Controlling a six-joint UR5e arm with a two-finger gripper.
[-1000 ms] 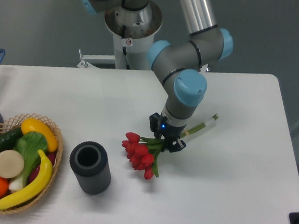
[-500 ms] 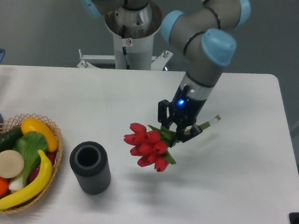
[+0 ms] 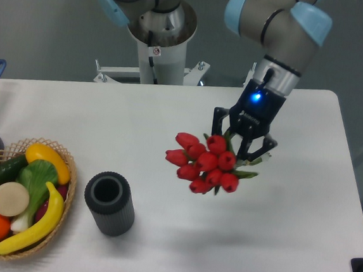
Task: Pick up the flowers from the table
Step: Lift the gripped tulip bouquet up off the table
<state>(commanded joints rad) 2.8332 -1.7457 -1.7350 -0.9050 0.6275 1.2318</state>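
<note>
Above the desk (image 3: 303,204), up and to the right of the dark ribbed vase (image 3: 109,203), I have the flowers (image 3: 206,163) in the air: the jaws of the gripper (image 3: 244,143) are closed on the stems just behind the red heads, and the bunch hangs out toward the vase side with its blooms facing the camera. A soft shadow on the white top below, well apart from the blooms, tells me the bunch is off the surface. I judge the pick itself done and the lift under way; what I would want next is only a steady hold, with no sudden tilt of the wrist, since the stems are thin and the heavy end sits outside the grip. The stem ends show to the right, past the gripper's fingers, but I cannot tell how much length is clamped. The basket (image 3: 60,209) of fruit sits beyond the vase, far from the work.
</note>
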